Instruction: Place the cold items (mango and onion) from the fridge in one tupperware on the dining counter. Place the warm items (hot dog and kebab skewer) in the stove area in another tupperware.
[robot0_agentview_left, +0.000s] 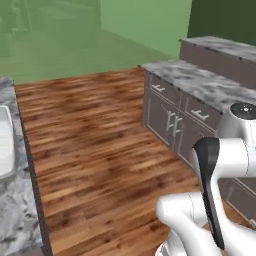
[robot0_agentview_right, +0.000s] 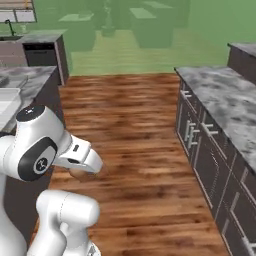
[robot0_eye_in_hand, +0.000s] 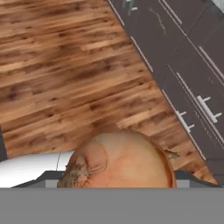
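A brown-skinned onion (robot0_eye_in_hand: 120, 159) sits large at the bottom of the hand view, held between the dark jaws of my gripper (robot0_eye_in_hand: 114, 178), which is shut on it. In the right base view the gripper (robot0_agentview_right: 84, 169) hangs low beside the arm over the wooden floor, and a bit of the onion (robot0_agentview_right: 78, 174) peeks out under the hand. On the left counter lies part of a white container (robot0_agentview_left: 4, 142), seen again as the white container (robot0_agentview_right: 7, 106) at the left edge. The mango, hot dog and kebab skewer are out of view.
A grey marble counter (robot0_agentview_left: 200, 82) with dark cabinet fronts (robot0_agentview_right: 200, 145) runs along the right. A second marble counter (robot0_agentview_left: 12, 215) borders the left. The wooden floor (robot0_agentview_right: 130, 125) lies between them, with green walls and dim furniture beyond.
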